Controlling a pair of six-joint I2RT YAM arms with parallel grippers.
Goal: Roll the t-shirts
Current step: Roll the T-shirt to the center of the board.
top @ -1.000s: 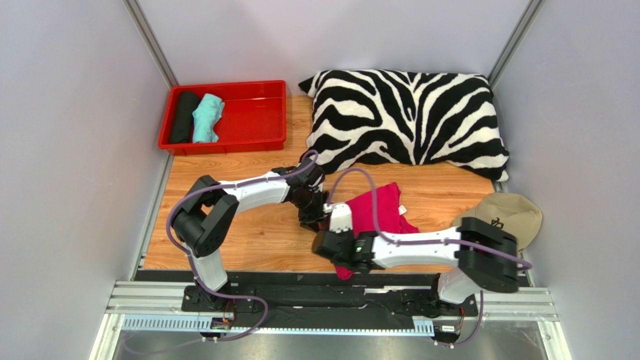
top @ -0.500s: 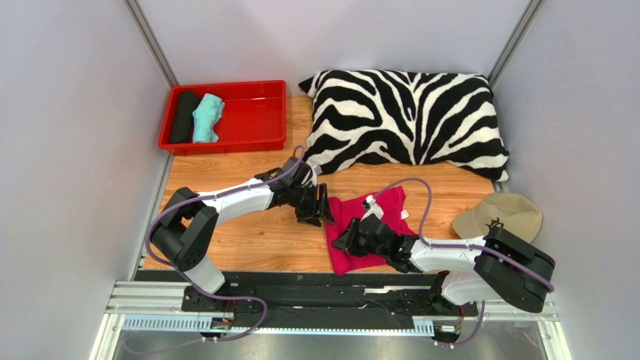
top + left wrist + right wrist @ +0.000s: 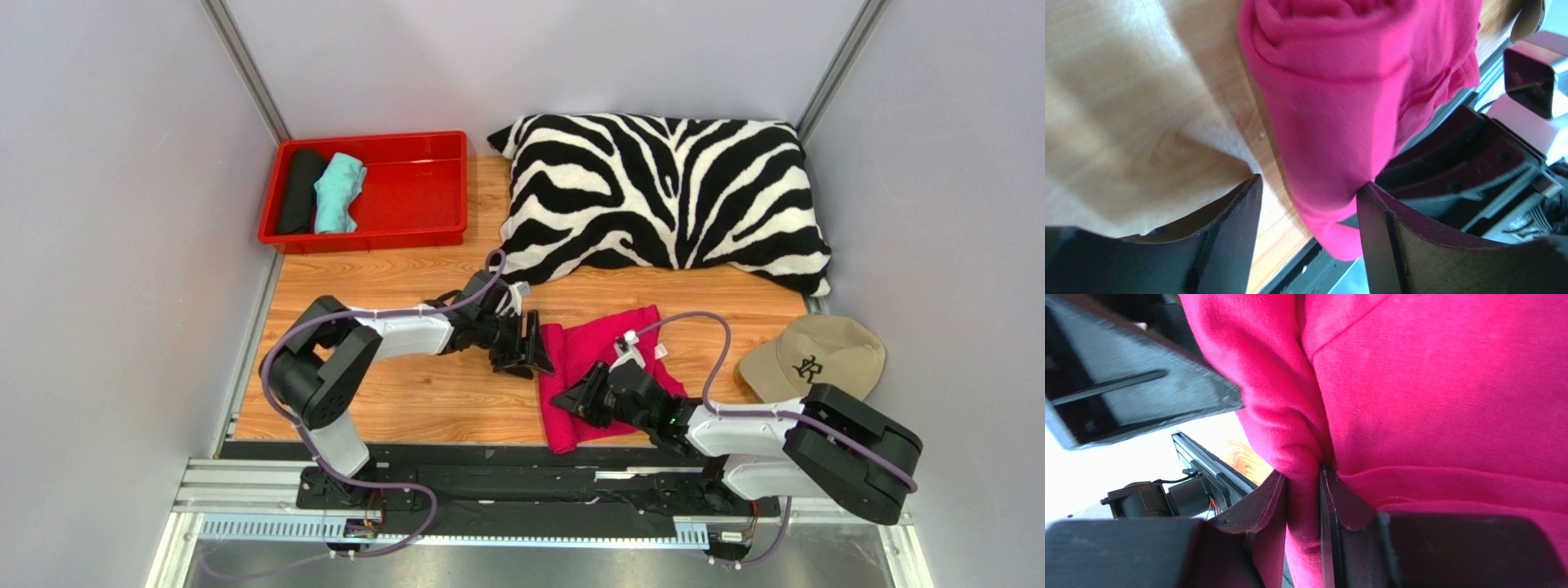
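The hot-pink t-shirt lies on the wooden table, its left edge folded over into a thick roll. My left gripper is open at that rolled left edge; in the left wrist view the roll sits between the jaws and touches only the right finger. My right gripper is shut on a fold of the pink t-shirt near its front left; the right wrist view shows the gripper pinching the cloth. A black roll and a mint-green roll lie in the red tray.
A zebra-striped pillow fills the back right. A beige cap lies at the right, next to the right arm. Grey walls close both sides. The black rail runs along the table's front edge.
The right arm has drawn back to the right and its gripper now grips the shirt's front left. The left gripper is still at the shirt's left edge, which has folded over.
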